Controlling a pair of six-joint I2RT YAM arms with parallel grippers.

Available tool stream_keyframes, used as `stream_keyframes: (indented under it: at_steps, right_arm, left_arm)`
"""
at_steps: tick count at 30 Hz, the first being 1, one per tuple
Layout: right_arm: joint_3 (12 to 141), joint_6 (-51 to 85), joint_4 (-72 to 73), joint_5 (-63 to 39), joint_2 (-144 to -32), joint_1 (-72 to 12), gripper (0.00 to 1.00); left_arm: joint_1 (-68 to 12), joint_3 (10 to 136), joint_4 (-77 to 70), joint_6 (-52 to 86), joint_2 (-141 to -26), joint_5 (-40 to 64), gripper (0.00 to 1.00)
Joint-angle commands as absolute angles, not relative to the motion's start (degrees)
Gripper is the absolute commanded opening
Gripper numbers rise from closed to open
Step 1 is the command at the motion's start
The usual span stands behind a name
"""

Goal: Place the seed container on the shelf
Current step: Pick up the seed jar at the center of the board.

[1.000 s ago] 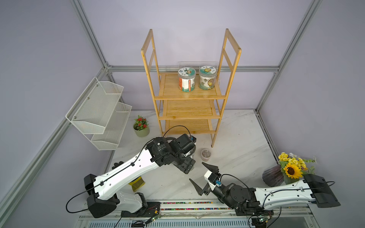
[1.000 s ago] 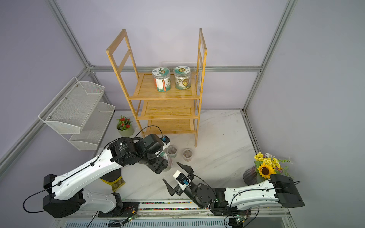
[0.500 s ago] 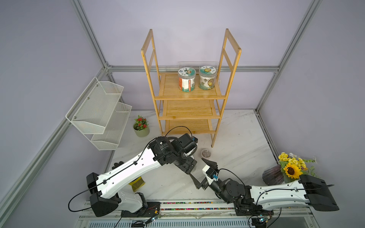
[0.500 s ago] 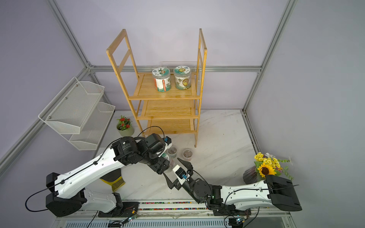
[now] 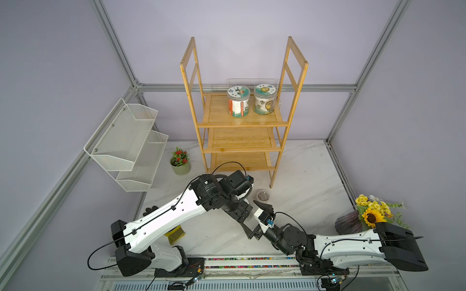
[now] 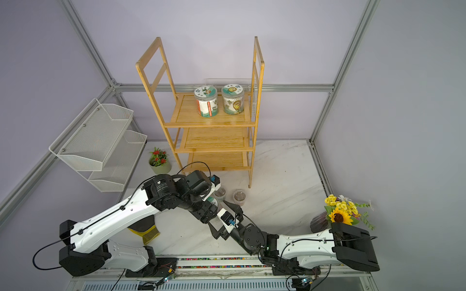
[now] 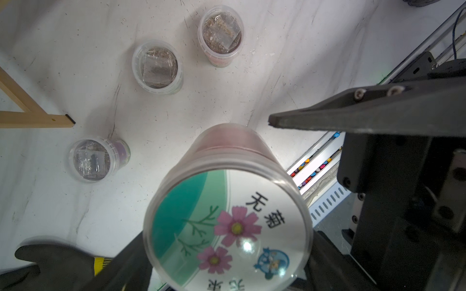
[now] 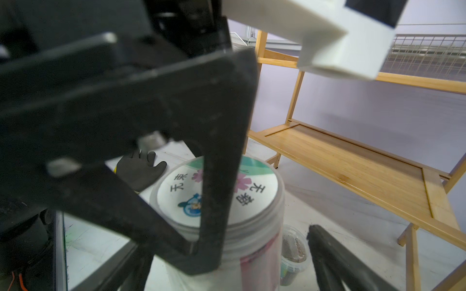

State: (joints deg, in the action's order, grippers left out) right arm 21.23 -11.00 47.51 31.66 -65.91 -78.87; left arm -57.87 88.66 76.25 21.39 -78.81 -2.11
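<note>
The seed container (image 7: 227, 226) is a clear plastic cylindrical jar with a pinkish body and a white-and-teal lid label showing pink flowers and black Chinese characters. It stands low in front of the light-brown bamboo three-tier shelf (image 5: 242, 124), near its foot. The left gripper (image 7: 225, 257) is clamped around its lid, and the right gripper (image 5: 248, 214) is spread wide beside it.

Right pincer (image 5: 248, 213) newly forward, close alongside the seed container (image 7: 227, 226).
</note>
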Motion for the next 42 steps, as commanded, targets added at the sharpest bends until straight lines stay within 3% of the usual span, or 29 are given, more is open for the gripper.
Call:
stream_keyframes:
  at_steps: [1,21,42]
  right_arm:
    - [23.55,-11.34,51.17,30.01,-67.09,-78.31,0.97]
    - [24.78,-11.38,54.15,28.33,-70.55,-75.24,0.97]
    - [26.87,-9.42,47.68,25.81,-71.87,-72.62,0.95]
  left_arm:
    - [-57.66,91.14,73.28,20.41,-78.64,-0.63,0.62]
    - [-57.66,89.63,71.93,19.61,-78.79,2.63,0.62]
    - [-57.68,89.38,71.93,18.86,-79.1,3.69,0.62]
